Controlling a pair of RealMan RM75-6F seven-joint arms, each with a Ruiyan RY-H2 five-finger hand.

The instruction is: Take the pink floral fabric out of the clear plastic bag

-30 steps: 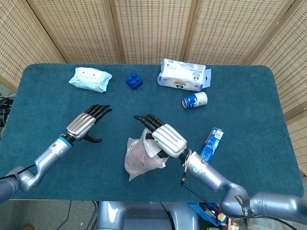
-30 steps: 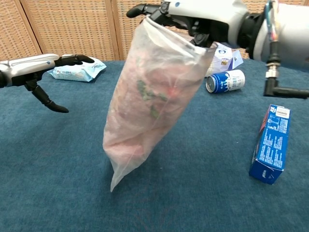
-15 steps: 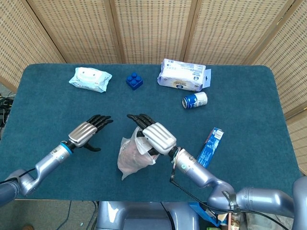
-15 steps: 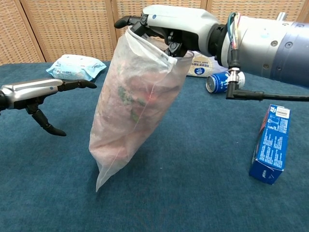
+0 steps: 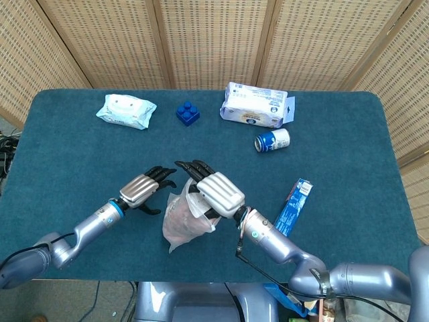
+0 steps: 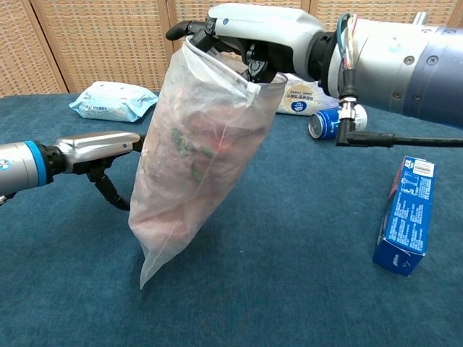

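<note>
Since half a second ago the left hand [image 5: 142,188], open and empty, is coming beside the bag [image 6: 194,163] at frame center, which the right hand [image 6: 249,32] is holding up by its rim, fabric [image 6: 189,148] inside; a careless reach could be knocking the rim loose.

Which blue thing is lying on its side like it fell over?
The small blue and white can, right of the blue toy brick. It lies on its side; the brick sits upright and the blue carton lies flat.

Staged test table [image 5: 67,168], wicker screens [image 5: 214,40]
</note>
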